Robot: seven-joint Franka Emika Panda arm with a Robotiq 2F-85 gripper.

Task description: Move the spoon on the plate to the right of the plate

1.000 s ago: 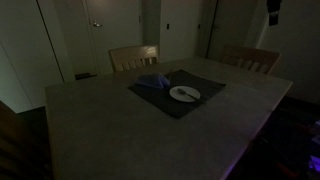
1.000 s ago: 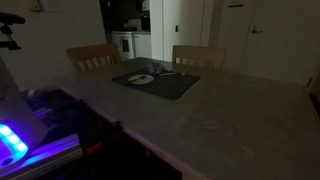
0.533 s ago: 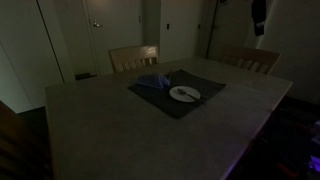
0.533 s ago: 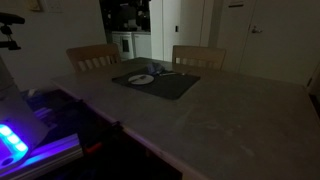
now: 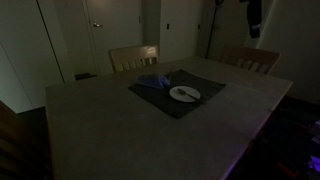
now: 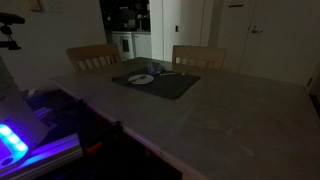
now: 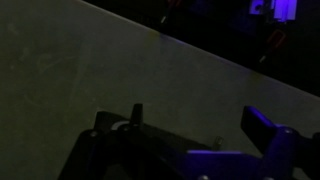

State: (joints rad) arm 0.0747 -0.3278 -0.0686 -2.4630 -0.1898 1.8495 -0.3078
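Grey, dimly lit tabletop (image 5: 110, 125) fills most of both exterior views, with a dark placemat (image 5: 176, 93) lying near its far edge. On the mat sits a small white plate (image 5: 175, 96), and the spoon (image 5: 185, 94) lies on it as a faint dark streak across the plate's middle; the room is too dark to tell which way its handle points. A crumpled blue cloth (image 5: 150, 82) rests on the mat just beside the plate. Two wooden chairs (image 5: 133, 58) stand at the far side of the table. In an exterior view the gripper (image 5: 254, 18) hangs high at the top edge of the picture, above and beyond the far corner of the table and well apart from the plate; little of the arm above it shows. In the wrist view the camera looks down at bare tabletop (image 7: 70, 70) with the table's edge running diagonally across, and the two fingers (image 7: 135, 117) stand wide apart at the bottom of the picture with nothing between them, so the tool is released and empty. A blue glow (image 6: 12, 141) marks equipment beside the table's near corner.
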